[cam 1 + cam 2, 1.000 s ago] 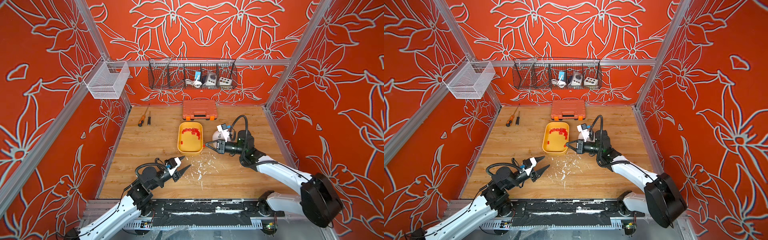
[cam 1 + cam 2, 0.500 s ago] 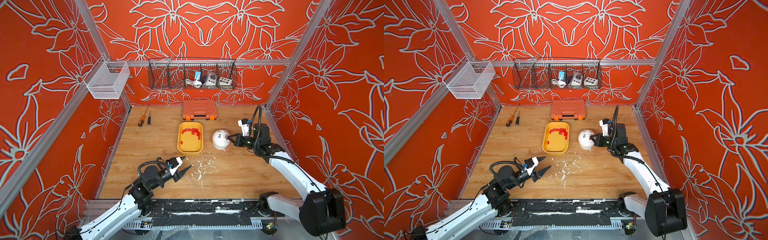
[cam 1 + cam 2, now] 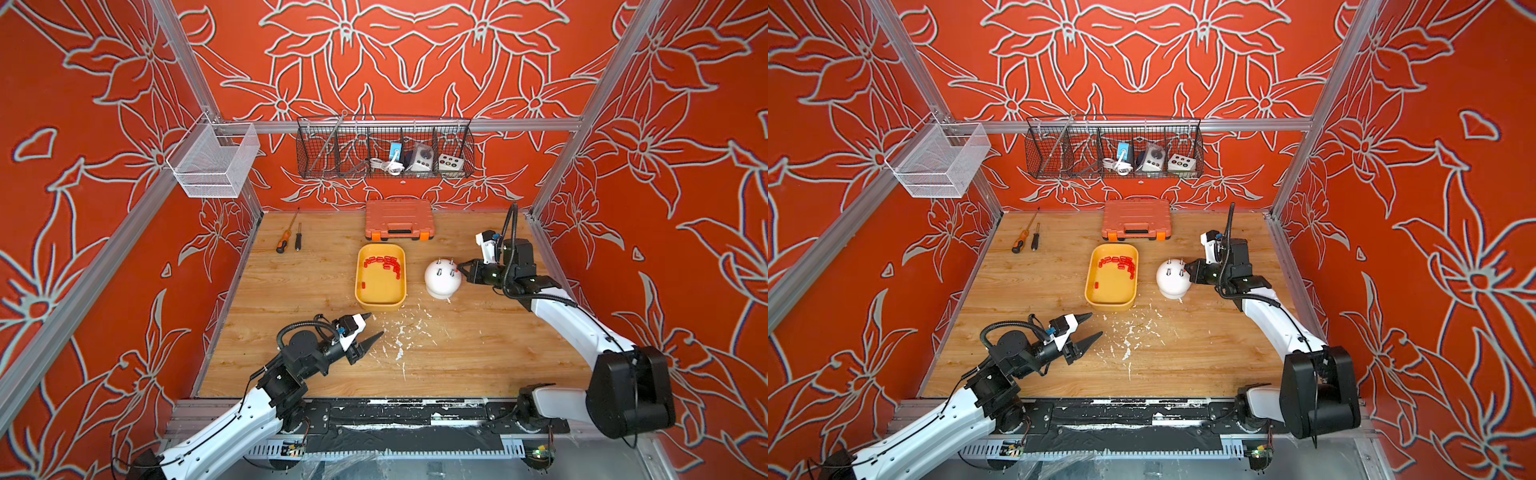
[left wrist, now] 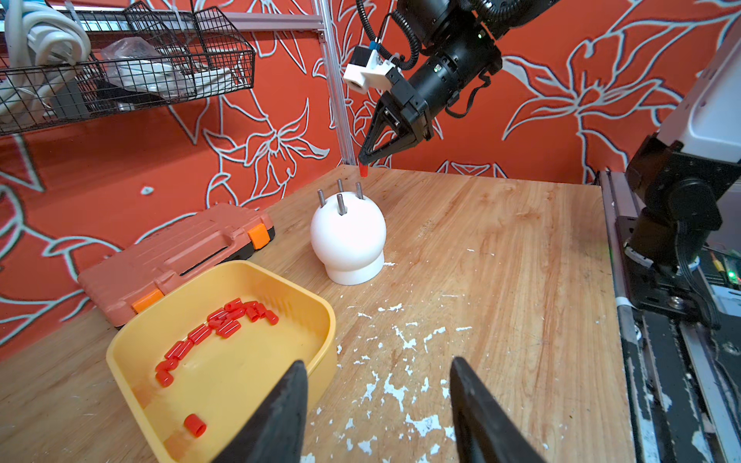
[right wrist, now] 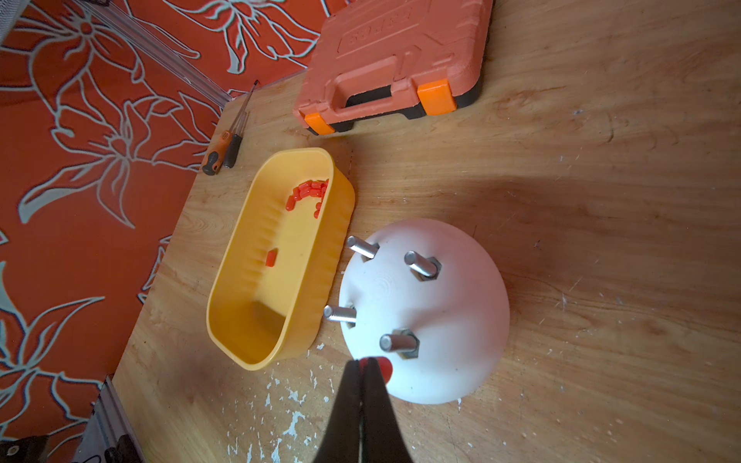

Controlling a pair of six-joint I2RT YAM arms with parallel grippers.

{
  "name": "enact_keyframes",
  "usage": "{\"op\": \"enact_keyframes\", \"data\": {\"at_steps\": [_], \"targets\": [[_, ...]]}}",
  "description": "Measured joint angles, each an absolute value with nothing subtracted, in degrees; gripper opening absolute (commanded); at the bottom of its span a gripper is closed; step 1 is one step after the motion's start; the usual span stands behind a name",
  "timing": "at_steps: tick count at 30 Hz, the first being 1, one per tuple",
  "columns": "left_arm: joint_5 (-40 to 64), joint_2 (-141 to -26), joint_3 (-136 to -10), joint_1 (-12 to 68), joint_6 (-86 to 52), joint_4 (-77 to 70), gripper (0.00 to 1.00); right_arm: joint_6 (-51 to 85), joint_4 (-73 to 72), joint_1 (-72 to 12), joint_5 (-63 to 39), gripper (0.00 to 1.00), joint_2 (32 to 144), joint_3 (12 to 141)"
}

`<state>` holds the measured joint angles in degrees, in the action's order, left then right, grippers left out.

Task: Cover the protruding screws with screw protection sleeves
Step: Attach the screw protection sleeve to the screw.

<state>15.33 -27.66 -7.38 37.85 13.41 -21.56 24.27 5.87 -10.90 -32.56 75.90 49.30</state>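
A white dome [image 3: 442,282] stands on the wooden table, right of a yellow tray [image 3: 359,286]. Four bare grey protruding screws [image 5: 417,264] stick up from the dome's top. Several red screw protection sleeves [image 3: 384,262] lie in the tray's far end, and one lies alone nearer the middle [image 4: 195,425]. My right gripper [image 5: 363,360] is shut on one red sleeve [image 5: 384,368]. In the left wrist view this sleeve [image 4: 363,170] hangs just above and behind the dome's far screws. My left gripper [image 3: 375,325] is open and empty, low over the table near the tray's front corner.
An orange tool case [image 3: 399,219] lies at the back, with two screwdrivers [image 3: 286,239] to its left. A black wire basket [image 3: 384,149] and a white mesh basket [image 3: 214,162] hang on the walls. White flakes [image 3: 399,336] litter the table in front of the tray.
My right arm has swung from beside the tray to the dome's right side, its jaws still shut, and has settled close above the screws. The left arm has barely moved.
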Motion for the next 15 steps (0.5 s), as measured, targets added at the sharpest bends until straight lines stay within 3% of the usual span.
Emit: {"op": "enact_keyframes", "data": {"at_steps": [15], "targets": [[15.35,-27.64,-7.38,37.85,13.21,-21.56,0.56,24.29,4.23,-10.92,-33.08,0.0,78.54,50.39]]}}
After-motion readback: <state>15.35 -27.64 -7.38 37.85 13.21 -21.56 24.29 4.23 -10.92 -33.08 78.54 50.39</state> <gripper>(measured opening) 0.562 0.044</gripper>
